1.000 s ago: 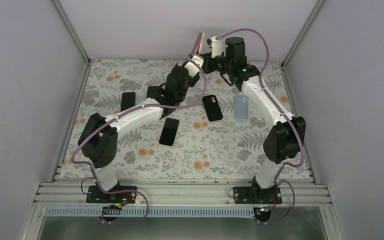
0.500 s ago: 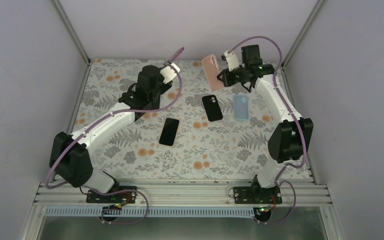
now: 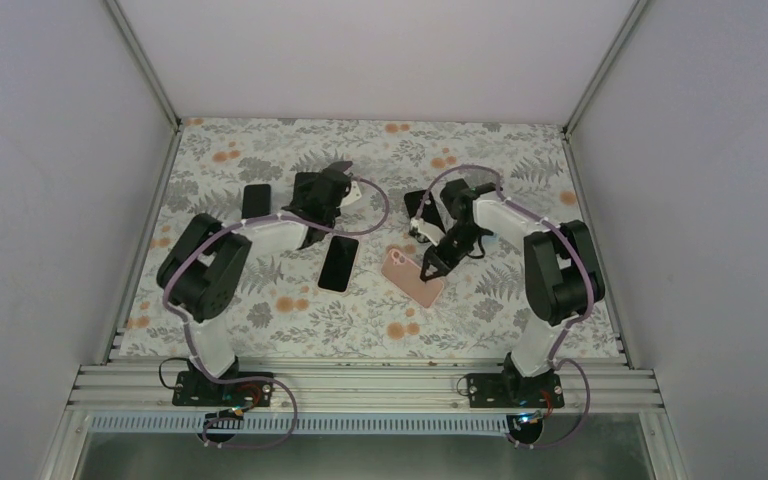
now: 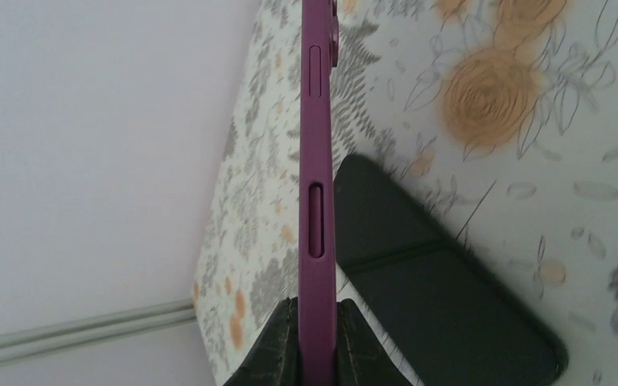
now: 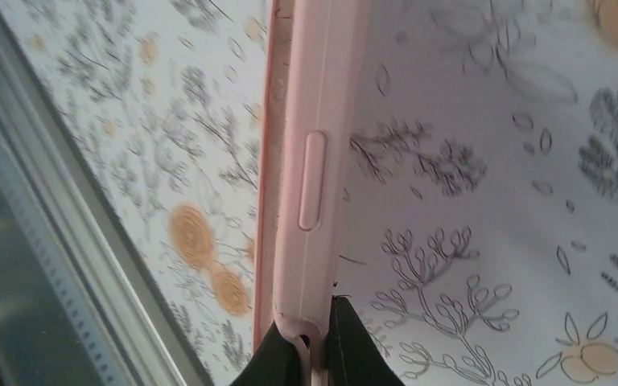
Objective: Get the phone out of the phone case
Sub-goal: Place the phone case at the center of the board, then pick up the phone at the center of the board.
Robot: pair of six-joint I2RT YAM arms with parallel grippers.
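My right gripper [image 3: 428,270] is shut on one end of a pink phone case [image 3: 410,279], which lies low over the flowered table, camera cut-out towards the back. In the right wrist view the pink case [image 5: 306,161] stands edge-on between my fingers [image 5: 346,342]; whether a phone is in it I cannot tell. My left gripper [image 3: 338,188] is shut on a purple phone [image 4: 318,161], edge-on, low over a black phone [image 4: 442,305].
A black phone [image 3: 338,263] lies face up mid-table. Another black phone [image 3: 255,200] lies at the left. A third black phone [image 3: 415,205] is partly hidden behind the right arm. Metal rails [image 3: 360,385] run along the near edge.
Both grippers came down from the back. The right one carried the pink case forward to the table's middle. The left one drew back left and down with the purple phone.
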